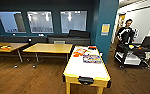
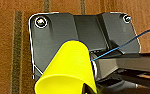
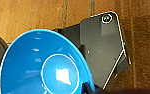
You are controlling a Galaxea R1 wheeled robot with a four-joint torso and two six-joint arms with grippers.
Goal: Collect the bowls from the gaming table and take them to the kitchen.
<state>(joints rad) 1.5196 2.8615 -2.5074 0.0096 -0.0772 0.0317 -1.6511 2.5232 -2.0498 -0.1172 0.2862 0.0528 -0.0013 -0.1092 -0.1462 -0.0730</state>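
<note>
There are two bowls: one yellow bowl (image 2: 67, 70) and one blue bowl (image 3: 44, 67). The room has one gaming table (image 1: 73, 68), two brown wooden tables (image 1: 49, 48) and one person (image 1: 126, 32).

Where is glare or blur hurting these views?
Head view: soft all over, bright windows, mild sheen on the gaming table. Right wrist view: white glare patch inside the blue bowl. Left wrist view: yellow bowl evenly lit, edges blurred.

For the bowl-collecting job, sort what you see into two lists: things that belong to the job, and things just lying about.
Belongs to the job:
- small round yellow plastic bowl, at the left wrist
- small round blue plastic bowl, at the right wrist
- long white-topped gaming table

Just lying about:
- flat colourful game boxes on that table
- plain brown wooden tables
- dark sofa
- black cart beside a person
</note>
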